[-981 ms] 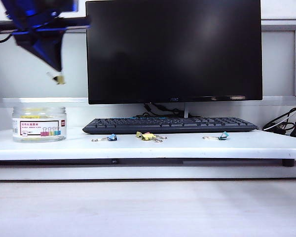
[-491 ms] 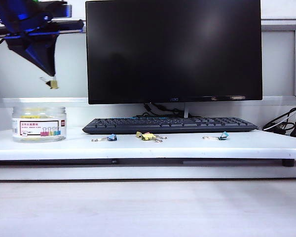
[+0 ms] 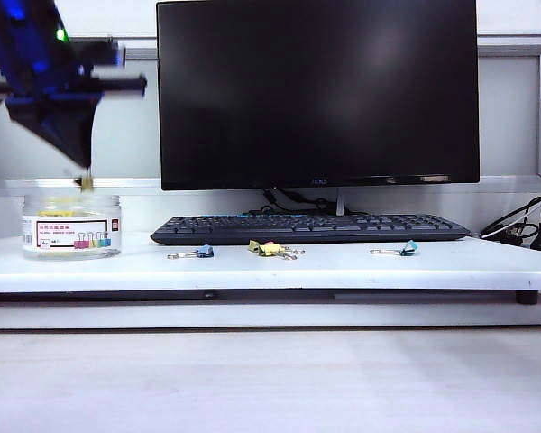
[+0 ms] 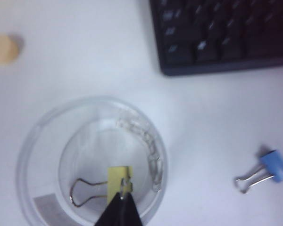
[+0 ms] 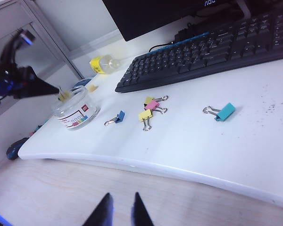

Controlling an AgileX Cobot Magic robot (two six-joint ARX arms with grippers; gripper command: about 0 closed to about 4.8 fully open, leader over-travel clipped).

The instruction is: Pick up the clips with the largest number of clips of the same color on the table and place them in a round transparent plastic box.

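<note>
yellow clip (image 4: 119, 179) over box | clear round box (image 4: 37, 141) upright, open

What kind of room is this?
Probably an office desk: a big black monitor, a keyboard, and binder clips on the white table.

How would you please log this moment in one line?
left gripper: jaws shut on yellow clip above box | right gripper: open, idle
</note>
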